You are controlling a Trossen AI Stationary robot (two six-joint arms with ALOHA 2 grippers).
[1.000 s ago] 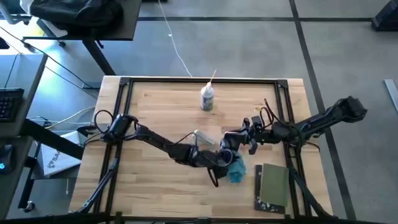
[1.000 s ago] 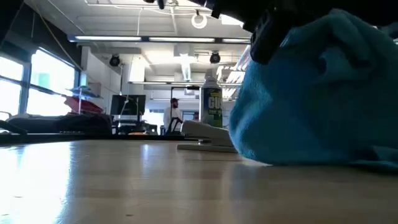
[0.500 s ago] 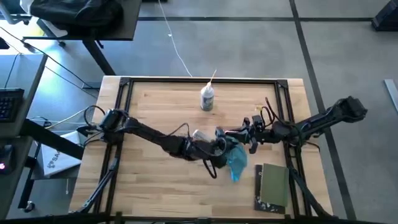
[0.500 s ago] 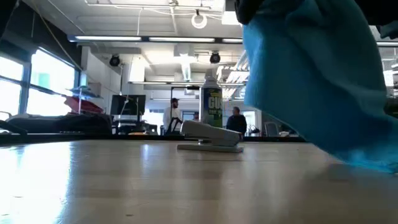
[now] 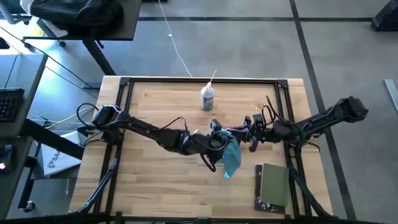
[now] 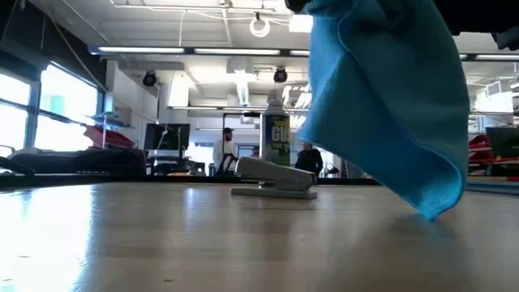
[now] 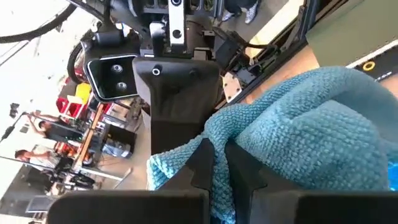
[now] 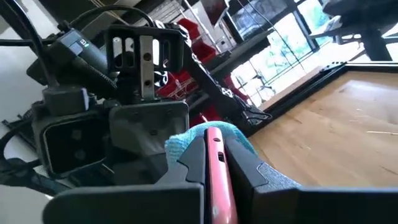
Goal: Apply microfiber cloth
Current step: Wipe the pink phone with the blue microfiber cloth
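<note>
Table: light wood top with a dark frame along its edges, grey floor around it.
Bottle: white, upright at 12 o'clock on the table, thin nozzle tilted toward 1 o'clock; green lettering showed in the low view.
Book: flat, dark olive-green, at 4 o'clock near the table's edge.
Oblong item: pale grey, lay flat near the table's centre, in front of the bottle in the low view.
Cable: white, ran across the floor from 12 o'clock toward the table.
People: stood far off in the room behind.
</note>
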